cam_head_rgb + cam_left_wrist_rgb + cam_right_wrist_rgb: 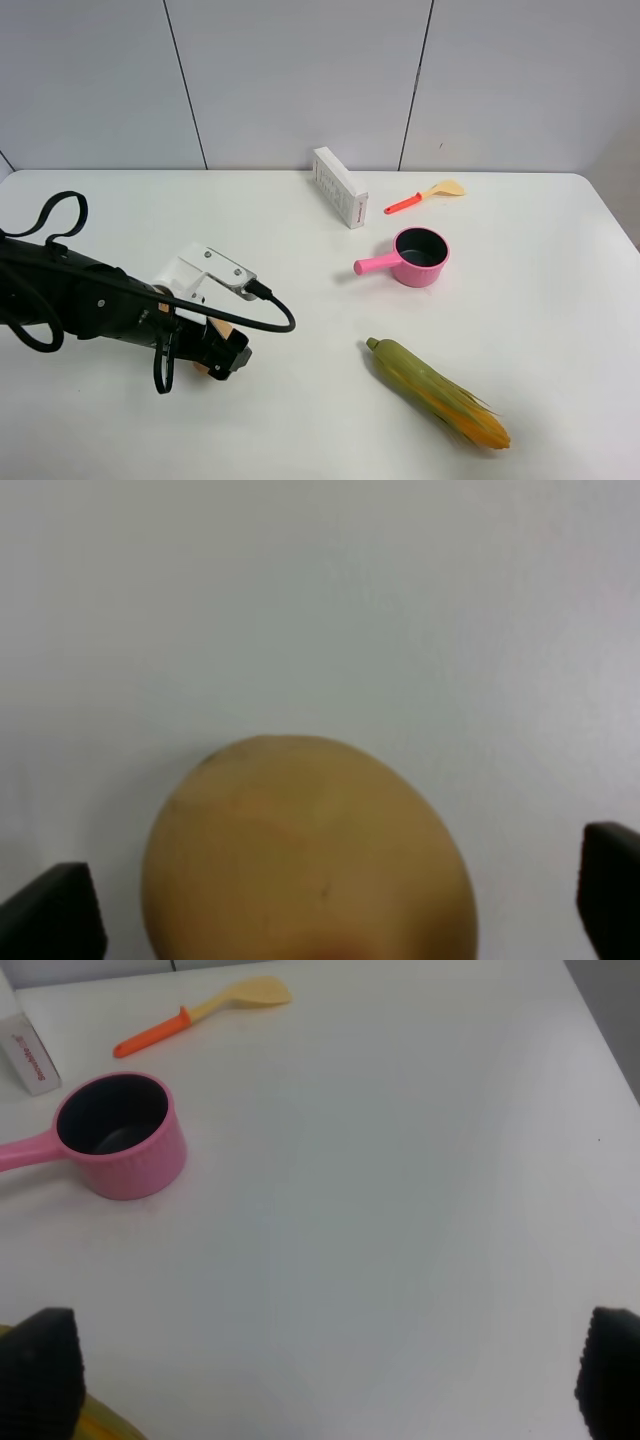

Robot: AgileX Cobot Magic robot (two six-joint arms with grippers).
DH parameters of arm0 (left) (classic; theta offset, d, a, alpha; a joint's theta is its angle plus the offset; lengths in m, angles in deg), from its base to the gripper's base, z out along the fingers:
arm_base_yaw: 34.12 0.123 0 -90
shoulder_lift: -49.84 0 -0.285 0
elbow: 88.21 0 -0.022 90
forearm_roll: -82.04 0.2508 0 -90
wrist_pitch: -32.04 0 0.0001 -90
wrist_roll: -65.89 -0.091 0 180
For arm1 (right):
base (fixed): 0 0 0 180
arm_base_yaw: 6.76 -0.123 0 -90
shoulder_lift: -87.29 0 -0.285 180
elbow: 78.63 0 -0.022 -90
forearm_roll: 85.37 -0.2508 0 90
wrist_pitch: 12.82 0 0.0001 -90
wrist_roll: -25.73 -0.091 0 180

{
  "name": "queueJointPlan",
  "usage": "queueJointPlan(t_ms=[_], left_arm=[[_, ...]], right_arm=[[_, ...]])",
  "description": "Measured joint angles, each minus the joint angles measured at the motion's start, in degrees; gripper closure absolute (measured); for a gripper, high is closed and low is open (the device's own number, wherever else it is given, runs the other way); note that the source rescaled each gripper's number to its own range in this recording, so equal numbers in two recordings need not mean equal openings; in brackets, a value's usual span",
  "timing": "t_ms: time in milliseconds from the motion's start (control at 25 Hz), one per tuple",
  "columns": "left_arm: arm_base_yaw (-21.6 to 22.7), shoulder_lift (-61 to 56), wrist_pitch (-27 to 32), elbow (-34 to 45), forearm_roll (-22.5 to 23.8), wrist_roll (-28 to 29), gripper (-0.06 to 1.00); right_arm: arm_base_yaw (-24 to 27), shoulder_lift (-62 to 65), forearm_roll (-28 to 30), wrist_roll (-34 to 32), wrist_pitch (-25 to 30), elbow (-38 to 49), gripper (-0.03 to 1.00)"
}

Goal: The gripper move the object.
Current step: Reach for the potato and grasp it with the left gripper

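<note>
The object (310,850), a smooth tan-orange egg shape, lies on the white table between my left gripper's (330,900) black fingers (50,915), with a gap on each side. The jaws stand open around it and do not touch it. In the exterior high view the left gripper (220,355) is low over the table at the front left, and only slivers of the object (222,329) show beside the fingers. My right gripper (320,1370) is open and empty above the table; it is out of the exterior high view.
A pink pot (420,257) with its handle pointing left stands right of the middle. A green-yellow corn cob (437,392) lies at the front right. A white box (339,187) and an orange-handled spatula (425,196) lie at the back.
</note>
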Motion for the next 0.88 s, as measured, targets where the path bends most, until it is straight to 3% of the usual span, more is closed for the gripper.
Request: queueJointPlan(t_ms=[280,400,480,680,880], left_arm=[[0.0,2.9,-0.9,0.0,0.0,0.4,-0.01],[0.0,2.9,-1.0,0.0,-0.4,0.7,0.04],[0.0,2.9,-1.0,0.0,-1.5,1.3,0.15],[0.0,2.9,-1.0,0.0,-3.0,5.5,0.54],[0.0,1.3,-0.9,0.0,-3.0,7.8,0.8]], right_arm=[[0.0,0.0,0.0,0.0,0.0,0.0,-0.03],[0.0,0.0,0.0,0.0,0.0,0.0,-0.03],[0.0,0.0,0.0,0.0,0.0,0.0,-0.03],[0.0,0.0,0.0,0.0,0.0,0.0,-0.03],[0.0,0.0,0.0,0.0,0.0,0.0,-0.03]])
